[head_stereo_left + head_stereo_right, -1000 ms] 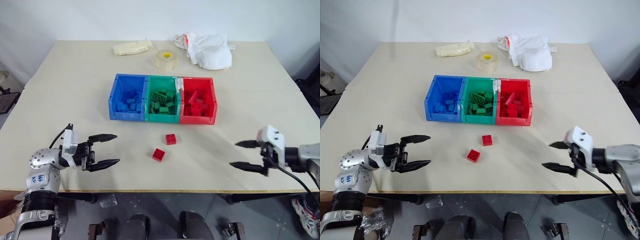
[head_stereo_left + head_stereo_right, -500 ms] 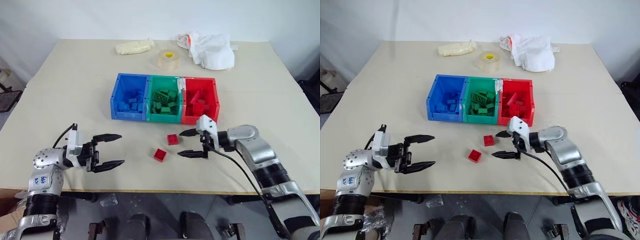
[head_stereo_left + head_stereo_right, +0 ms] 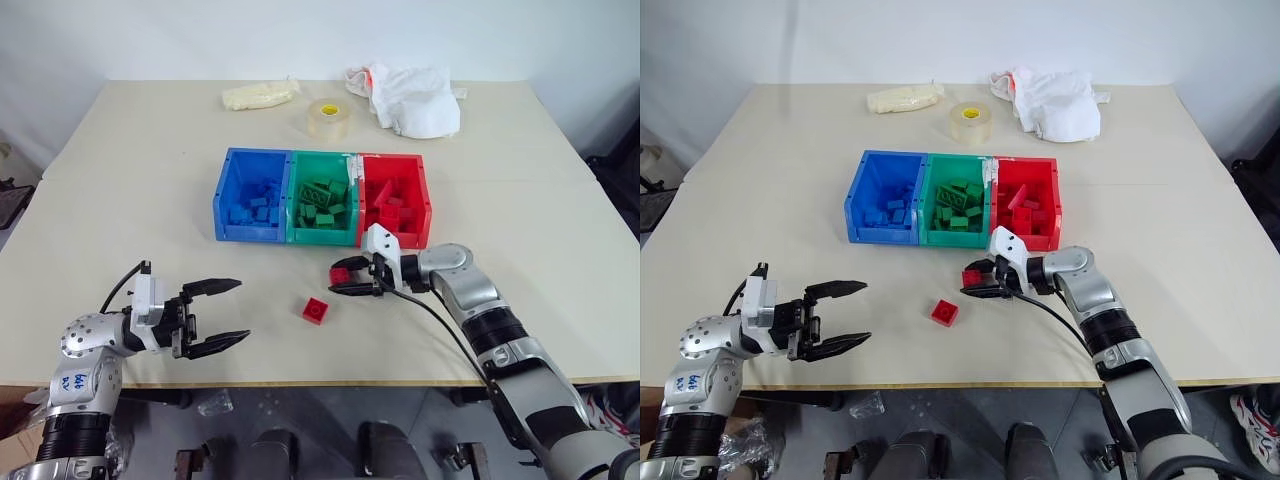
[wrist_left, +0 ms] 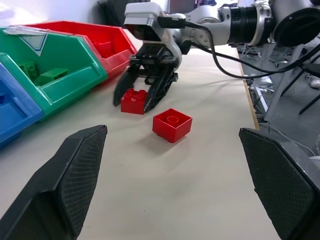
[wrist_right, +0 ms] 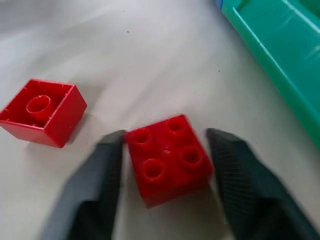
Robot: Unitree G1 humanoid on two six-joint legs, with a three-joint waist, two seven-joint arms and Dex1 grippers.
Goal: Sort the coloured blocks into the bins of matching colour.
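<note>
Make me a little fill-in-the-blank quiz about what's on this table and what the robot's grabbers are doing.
1. The right gripper has its fingers on either side of a ____ block.
2. The left gripper holds ____.
3. In the row of bins, the middle one is ____.
4. The block lying loose on the table shows its ____ side up.

Missing words: red; nothing; green; hollow
</note>
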